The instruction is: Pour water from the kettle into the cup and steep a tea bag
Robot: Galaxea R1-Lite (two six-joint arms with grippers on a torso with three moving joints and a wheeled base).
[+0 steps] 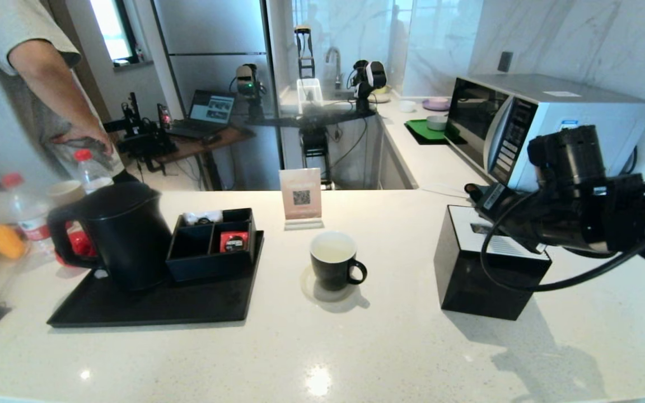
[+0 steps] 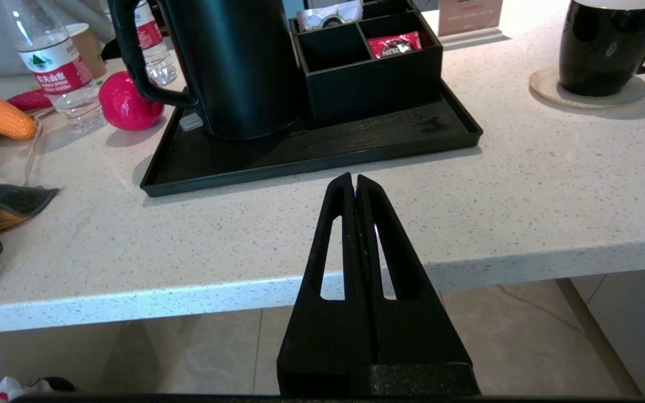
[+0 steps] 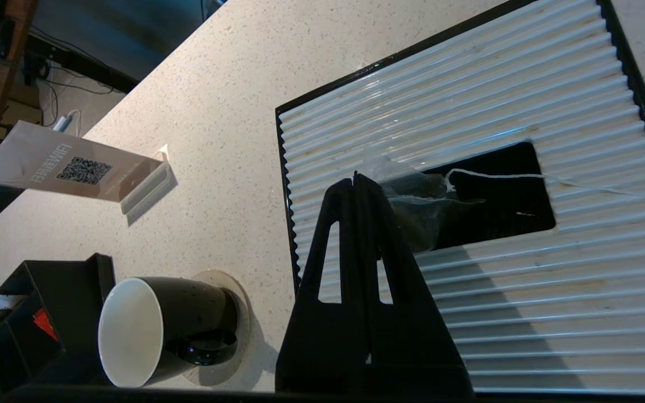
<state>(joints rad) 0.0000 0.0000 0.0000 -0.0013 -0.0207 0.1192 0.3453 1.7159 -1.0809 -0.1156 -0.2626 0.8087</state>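
Observation:
The matte-black kettle (image 1: 124, 235) (image 2: 238, 61) stands on the left of a black tray (image 1: 149, 308), handle to the left. The small black cup (image 1: 332, 260) (image 2: 602, 50) (image 3: 154, 330), white inside, sits on a round coaster at the counter's middle. To its right, my right gripper (image 3: 356, 179) hangs over the ribbed white top of the black tissue box (image 1: 485, 274). It is shut on a mesh tea bag (image 3: 412, 201), whose white string (image 3: 496, 174) trails across the box's slot. My left gripper (image 2: 354, 178) is shut and empty, low at the counter's front edge before the tray.
A black compartment box (image 1: 210, 246) with sachets shares the tray with the kettle. A QR sign (image 1: 300, 197) stands behind the cup and a microwave (image 1: 535, 117) at back right. Water bottles (image 1: 26, 212), a pink ball (image 2: 126, 103) and a person (image 1: 31, 73) crowd the far left.

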